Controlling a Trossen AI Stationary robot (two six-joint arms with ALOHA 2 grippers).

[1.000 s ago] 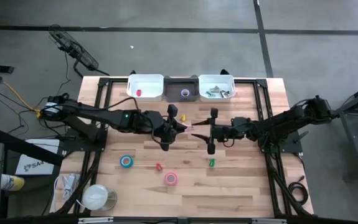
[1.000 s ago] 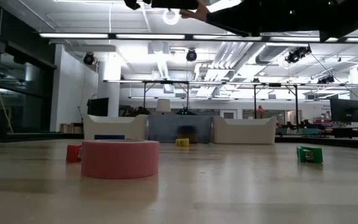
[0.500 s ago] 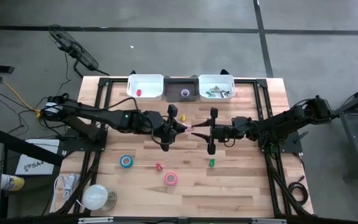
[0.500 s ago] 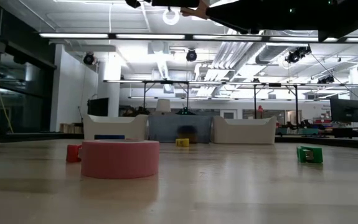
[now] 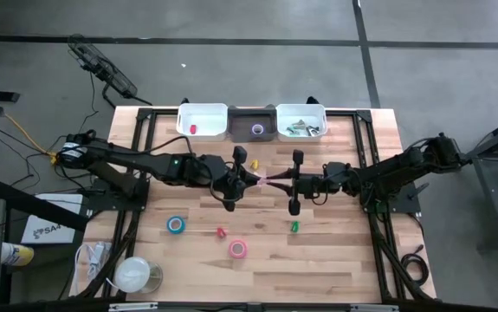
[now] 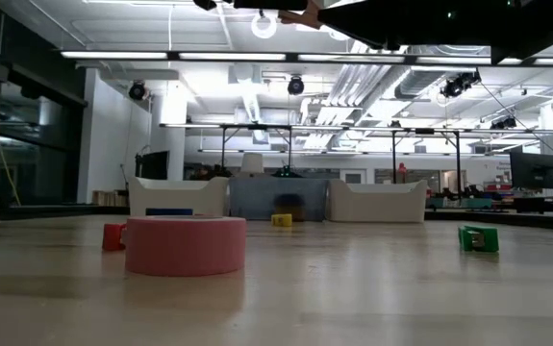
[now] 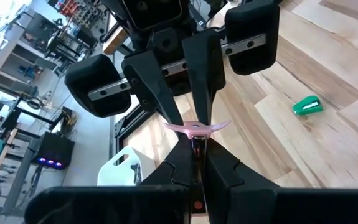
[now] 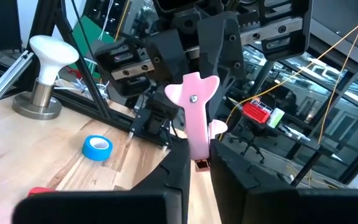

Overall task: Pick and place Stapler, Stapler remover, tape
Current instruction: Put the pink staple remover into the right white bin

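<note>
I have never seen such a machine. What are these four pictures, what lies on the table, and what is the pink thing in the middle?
This is a robot with two dark arms at a wooden table. One picture looks straight down, one looks level across the table top, and two come from cameras on the arms' wrists.

The left gripper and the right gripper meet above the table's middle. Both are closed on one pink staple remover, each at one end, as if passing it over.

On the table lie a blue tape roll, a pink tape roll, and small red, green and yellow pieces. Three bins stand along the far edge.
</note>
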